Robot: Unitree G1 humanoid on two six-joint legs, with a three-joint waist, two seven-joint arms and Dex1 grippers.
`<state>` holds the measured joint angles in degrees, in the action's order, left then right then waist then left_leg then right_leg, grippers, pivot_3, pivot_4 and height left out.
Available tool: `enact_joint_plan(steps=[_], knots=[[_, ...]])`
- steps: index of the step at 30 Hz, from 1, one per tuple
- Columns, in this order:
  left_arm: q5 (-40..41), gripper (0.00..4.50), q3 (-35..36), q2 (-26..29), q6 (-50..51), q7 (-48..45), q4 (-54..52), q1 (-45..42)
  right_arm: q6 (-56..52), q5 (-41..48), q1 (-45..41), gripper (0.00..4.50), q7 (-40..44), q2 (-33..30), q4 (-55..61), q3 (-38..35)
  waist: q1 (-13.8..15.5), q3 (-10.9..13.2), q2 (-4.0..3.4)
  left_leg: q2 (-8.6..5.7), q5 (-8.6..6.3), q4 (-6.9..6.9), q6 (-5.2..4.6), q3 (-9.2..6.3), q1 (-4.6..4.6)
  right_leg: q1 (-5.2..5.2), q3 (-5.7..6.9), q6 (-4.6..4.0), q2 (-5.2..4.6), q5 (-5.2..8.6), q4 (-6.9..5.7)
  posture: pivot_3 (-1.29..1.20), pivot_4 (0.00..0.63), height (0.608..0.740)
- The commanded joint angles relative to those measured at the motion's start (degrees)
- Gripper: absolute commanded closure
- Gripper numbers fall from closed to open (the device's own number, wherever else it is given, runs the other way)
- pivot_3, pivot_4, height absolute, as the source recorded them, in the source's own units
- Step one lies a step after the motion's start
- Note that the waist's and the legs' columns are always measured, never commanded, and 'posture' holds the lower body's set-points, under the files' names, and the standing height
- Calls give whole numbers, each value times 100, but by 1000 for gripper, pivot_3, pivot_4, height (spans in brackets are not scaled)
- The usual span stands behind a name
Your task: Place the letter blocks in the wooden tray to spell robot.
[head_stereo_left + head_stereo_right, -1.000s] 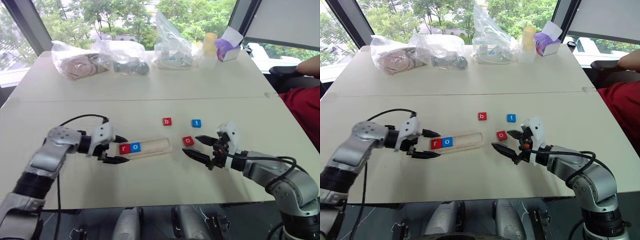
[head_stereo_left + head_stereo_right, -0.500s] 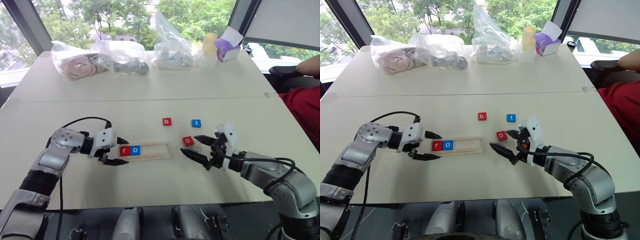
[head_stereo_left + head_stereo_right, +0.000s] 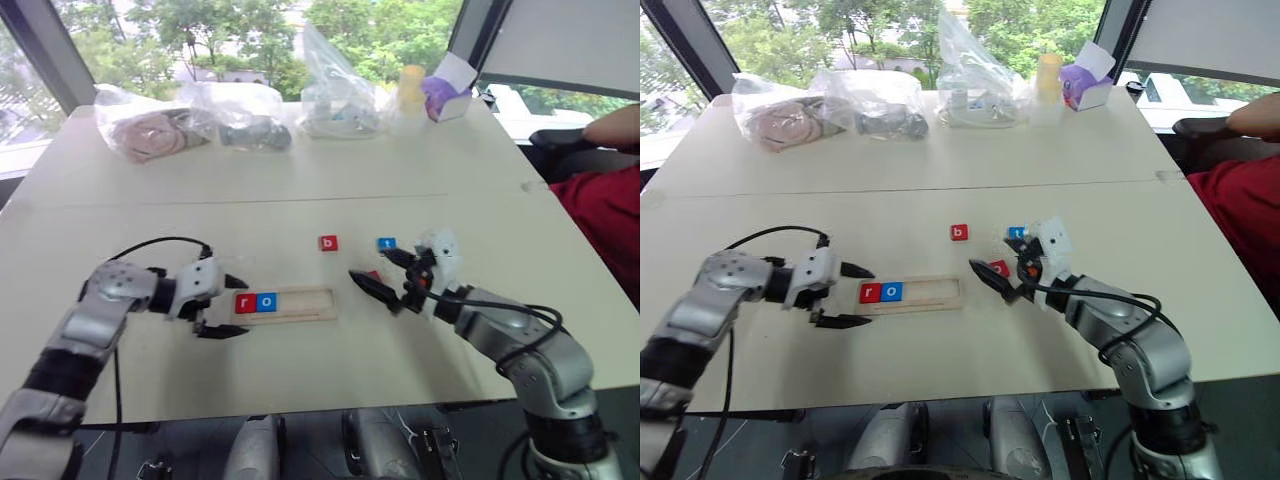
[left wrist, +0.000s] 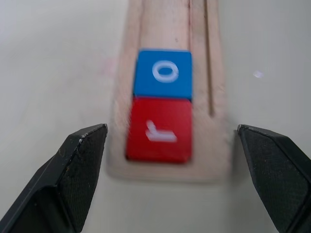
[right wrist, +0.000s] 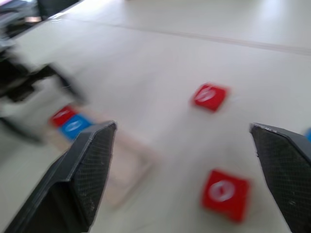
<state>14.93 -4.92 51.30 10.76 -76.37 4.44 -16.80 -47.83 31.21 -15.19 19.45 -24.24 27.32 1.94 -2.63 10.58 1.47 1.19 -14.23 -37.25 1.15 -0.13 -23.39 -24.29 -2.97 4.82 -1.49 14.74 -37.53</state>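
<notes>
The letter blocks are split between tray and table: a small red square tile marked r (image 4: 159, 129) and a small blue square tile marked o (image 4: 164, 73) lie touching, side by side, at the left end of the long narrow pale wooden tray (image 3: 305, 306); the rest of the tray is bare wood.

The left gripper (image 3: 224, 306) has its two black fingers spread wide and holding nothing; it sits just off the tray's left end, one fingertip to the far side and one to the near side of that end, pointing along the tray toward the right.

The right gripper (image 3: 380, 274) also has its fingers wide apart and empty — it hangs over a red square tile marked o (image 5: 225, 192), which lies on the table just right of the tray's right end, partly hidden by the fingers in the head views. A red square tile marked b (image 3: 328, 243) lies farther off, beyond the tray's right end, and a blue square tile marked t (image 3: 387, 243) lies to its right, just beside the right gripper's white wrist housing.

All rest on the pale beige table (image 3: 300, 190) — clear plastic bags (image 3: 190, 115) line its far edge.
</notes>
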Motion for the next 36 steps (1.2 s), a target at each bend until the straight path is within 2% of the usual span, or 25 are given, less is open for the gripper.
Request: enact_joint_plan(steps=[1,5,6,9,13,18,25,36], knots=[[625,12,827,400,1013,194,-707,278,-275,-342,-537,0,-426,426,-307,470,-3,0,-1,1,0,1,0,-2,0,-1,2,-1,1,0,-1,0,150,740],[886,12,1736,365,1725,1150,-1264,444,-621,-776,-1368,0,-959,1245,-1410,813,3,1,-3,7,0,4,0,-1,0,-8,3,-2,4,0,-4,0,150,740],[982,12,1996,177,1888,1565,-1351,382,-633,-875,-1511,0,-1019,1375,-1613,852,20,1,-3,6,0,4,0,-1,-2,-8,3,-2,4,0,-4,0,150,740],[1008,12,2446,-280,2133,2469,-1810,575,-552,-1129,-1870,0,-1082,1616,-2159,912,42,-1,1,-10,0,4,0,-4,-6,-7,6,2,-9,-2,-2,0,150,740],[1236,12,2689,-708,2432,3041,-2568,958,-552,-1439,-2113,0,-1350,1772,-2663,766,20,-2,3,-26,-1,8,1,1,-11,-7,3,16,-32,-10,5,0,150,740],[1533,12,2863,-943,2754,3479,-3155,1216,-519,-1641,-2201,0,-1395,1912,-2912,723,8,-2,3,-22,0,9,2,-6,-9,-8,4,12,-31,-13,1,0,150,740],[1734,12,2800,-1008,2891,3736,-3410,1347,-325,-1776,-2367,0,-1435,2429,-3435,593,-38,-2,3,-13,0,9,3,-6,-1,-7,4,3,-11,-18,0,0,150,740],[1732,12,2569,-947,2815,3736,-3308,1416,-517,-1971,-2286,0,-1212,2441,-2801,853,-1,-2,1,-15,0,10,3,-5,-3,-7,4,2,-15,-17,1,0,150,740]])
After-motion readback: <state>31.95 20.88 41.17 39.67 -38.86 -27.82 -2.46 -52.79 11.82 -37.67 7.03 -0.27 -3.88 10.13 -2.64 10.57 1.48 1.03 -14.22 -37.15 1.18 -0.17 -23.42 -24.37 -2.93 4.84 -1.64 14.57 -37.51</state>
